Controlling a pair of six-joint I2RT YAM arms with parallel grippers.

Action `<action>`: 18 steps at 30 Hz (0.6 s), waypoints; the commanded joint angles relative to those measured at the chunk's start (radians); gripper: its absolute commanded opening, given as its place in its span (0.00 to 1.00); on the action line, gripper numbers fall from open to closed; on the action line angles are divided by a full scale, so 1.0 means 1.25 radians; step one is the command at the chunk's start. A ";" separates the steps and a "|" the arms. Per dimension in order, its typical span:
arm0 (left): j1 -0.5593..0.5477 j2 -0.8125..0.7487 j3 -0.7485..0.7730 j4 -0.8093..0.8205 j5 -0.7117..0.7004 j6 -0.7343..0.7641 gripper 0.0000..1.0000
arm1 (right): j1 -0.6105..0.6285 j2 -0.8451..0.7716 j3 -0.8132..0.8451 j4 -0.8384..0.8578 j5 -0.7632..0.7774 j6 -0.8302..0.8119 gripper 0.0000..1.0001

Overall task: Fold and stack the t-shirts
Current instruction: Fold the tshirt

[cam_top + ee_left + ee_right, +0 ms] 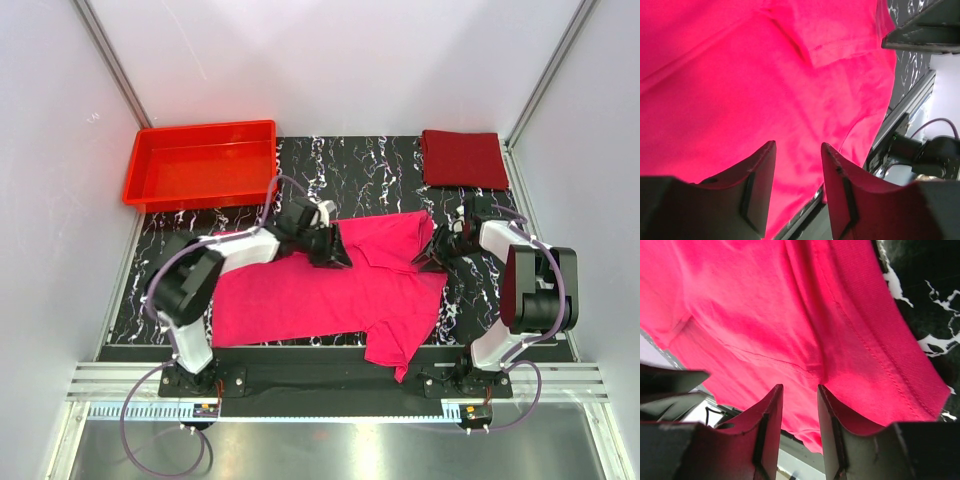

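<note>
We hold our left arm (215, 262) bent, forearm reaching inward | left gripper (799, 147) low, fingers parted | our right arm (525, 285) folded, reaching inward | right gripper (800, 390) low, fingers parted, gap narrower | our grippers face each other, apart

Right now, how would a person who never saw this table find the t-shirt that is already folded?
Look at the black marbled mat and go to its far right corner, opposite the red plastic tray. The dark maroon t-shirt lies there as a neat flat rectangle. Unlike the magenta-pink t-shirt spread in the middle, it is darker, folded and untouched.
</note>
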 commanded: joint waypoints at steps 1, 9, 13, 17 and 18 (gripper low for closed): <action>-0.017 0.070 0.062 0.134 0.006 -0.103 0.45 | 0.008 -0.009 0.009 0.055 -0.024 0.038 0.40; -0.052 0.174 0.151 0.144 -0.054 -0.152 0.47 | 0.008 -0.010 0.009 0.046 -0.010 0.023 0.42; -0.060 0.198 0.163 0.134 -0.082 -0.196 0.40 | 0.008 -0.023 0.010 0.035 0.013 0.019 0.42; -0.066 0.228 0.167 0.121 -0.074 -0.228 0.36 | 0.008 -0.021 0.009 0.032 0.021 0.018 0.42; -0.067 0.232 0.167 0.113 -0.074 -0.230 0.36 | 0.008 -0.017 0.008 0.035 0.023 0.018 0.42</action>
